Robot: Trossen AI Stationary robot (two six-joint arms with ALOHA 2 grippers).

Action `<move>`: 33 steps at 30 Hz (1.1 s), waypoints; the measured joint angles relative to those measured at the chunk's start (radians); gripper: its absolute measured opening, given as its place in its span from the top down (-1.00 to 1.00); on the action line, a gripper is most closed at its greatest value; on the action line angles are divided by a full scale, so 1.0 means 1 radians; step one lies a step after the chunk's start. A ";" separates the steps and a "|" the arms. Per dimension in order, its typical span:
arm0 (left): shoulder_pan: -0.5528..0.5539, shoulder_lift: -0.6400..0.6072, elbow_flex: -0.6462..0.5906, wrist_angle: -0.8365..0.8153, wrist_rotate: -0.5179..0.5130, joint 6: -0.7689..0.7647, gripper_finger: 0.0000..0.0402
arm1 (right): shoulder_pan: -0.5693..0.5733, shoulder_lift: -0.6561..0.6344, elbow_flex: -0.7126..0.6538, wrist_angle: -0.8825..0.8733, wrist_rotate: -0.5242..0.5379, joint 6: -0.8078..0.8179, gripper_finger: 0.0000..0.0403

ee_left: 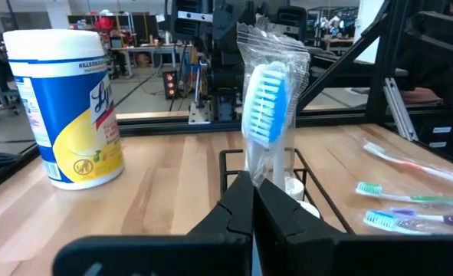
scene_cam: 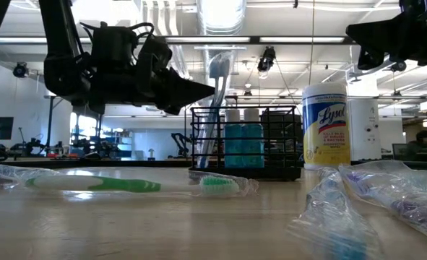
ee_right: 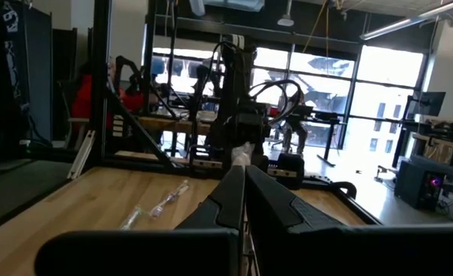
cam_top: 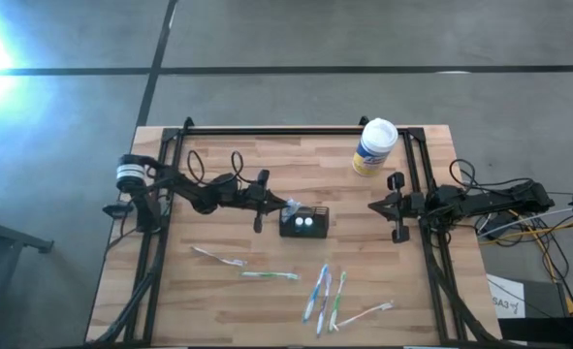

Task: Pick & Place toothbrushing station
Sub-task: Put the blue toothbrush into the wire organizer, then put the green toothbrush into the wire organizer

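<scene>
The toothbrushing station, a small black wire holder (cam_top: 308,224), stands on the wooden table near its middle; it also shows in the low view (scene_cam: 246,148). A wrapped toothbrush with blue bristles (ee_left: 266,107) stands upright at the holder's left end, its lower end inside the holder (scene_cam: 214,155). My left gripper (cam_top: 284,211) is shut on this toothbrush. My right gripper (cam_top: 373,206) is shut and empty, above the table to the right of the holder, and shows in its own wrist view (ee_right: 244,192). My left gripper pinches the toothbrush's handle (ee_left: 263,170), below the bristle head, between its two fingertips (ee_left: 237,201). The fingers come level from the table's left side and lie across the handle. The toothbrush stands upright, head up, its lower end down in the holder; the wrapper covers it.
A white canister with a yellow label (cam_top: 373,145) stands at the far right. Several wrapped toothbrushes lie on the near half of the table, among them (cam_top: 218,257), (cam_top: 270,275) and a cluster (cam_top: 325,294). Black frame rails (cam_top: 431,242) run along the table's sides.
</scene>
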 joint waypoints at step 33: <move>0.003 -0.094 -0.005 -0.073 0.016 -0.115 0.20 | 0.000 0.000 0.000 -0.001 0.000 0.000 0.96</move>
